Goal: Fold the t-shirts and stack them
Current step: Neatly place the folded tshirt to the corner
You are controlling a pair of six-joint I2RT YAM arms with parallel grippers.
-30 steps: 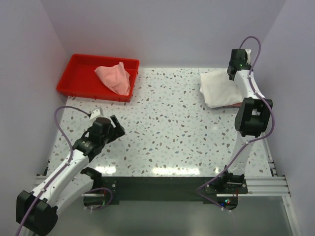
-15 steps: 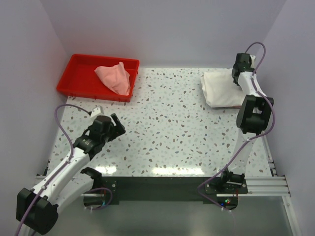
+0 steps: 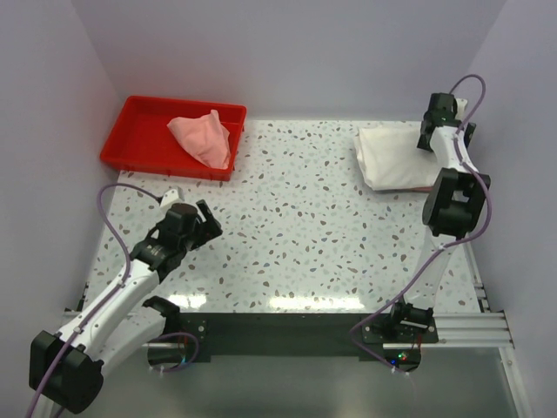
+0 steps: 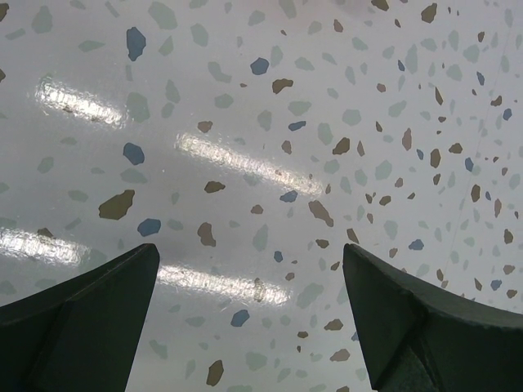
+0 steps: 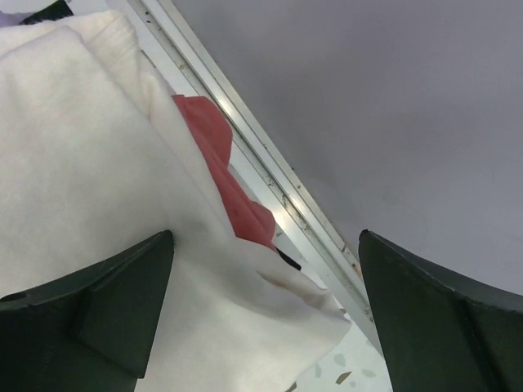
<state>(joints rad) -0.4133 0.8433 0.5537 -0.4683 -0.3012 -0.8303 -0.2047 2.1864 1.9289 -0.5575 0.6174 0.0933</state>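
A folded white t-shirt (image 3: 392, 158) lies at the back right of the table. My right gripper (image 3: 446, 131) stands open at its far right edge, holding nothing. In the right wrist view the white t-shirt (image 5: 98, 163) fills the left side under the open gripper (image 5: 265, 238), and a strip of red cloth (image 5: 222, 167) shows along its edge. A pale pink t-shirt (image 3: 203, 137) lies crumpled in the red tray (image 3: 139, 131) at the back left. My left gripper (image 3: 209, 220) hovers open over bare table (image 4: 270, 147) at the front left, as the left wrist view (image 4: 251, 250) shows.
A metal rail (image 5: 270, 175) and the grey wall (image 5: 392, 98) run just behind the white shirt. Walls enclose the table on the left, back and right. The arm bases (image 3: 287, 331) sit at the near edge.
My right gripper has opened and let go of the white t-shirt, moving right toward the wall. The shirt has settled flat. The left arm has hardly moved.
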